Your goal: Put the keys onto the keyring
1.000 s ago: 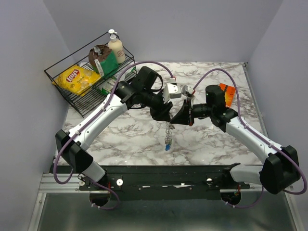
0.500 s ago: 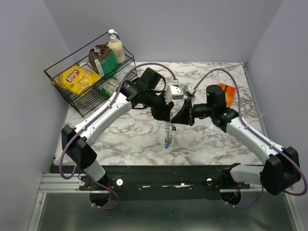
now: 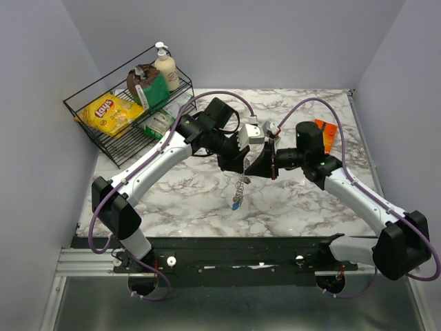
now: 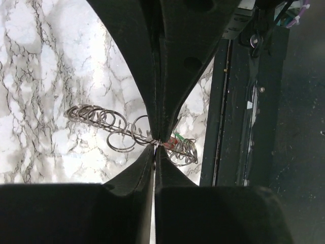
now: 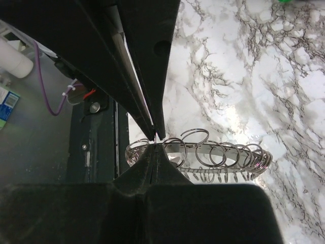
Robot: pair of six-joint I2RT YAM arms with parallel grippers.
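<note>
Above the marble table [image 3: 172, 200], the left gripper [image 4: 156, 145] and right gripper [image 5: 152, 145] are both pinching fully closed on the keyring [image 5: 218, 152], a dangling string of wire loops. The keys [image 3: 236, 205] are showing only as tiny, blurred coloured specks.

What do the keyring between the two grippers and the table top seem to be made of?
The keyring looks like bare metal, silvery and shiny: its thin loops glint. The table top looks like polished marble or a marble-print laminate: white with grey veins and bright glare; which, I cannot tell.
</note>
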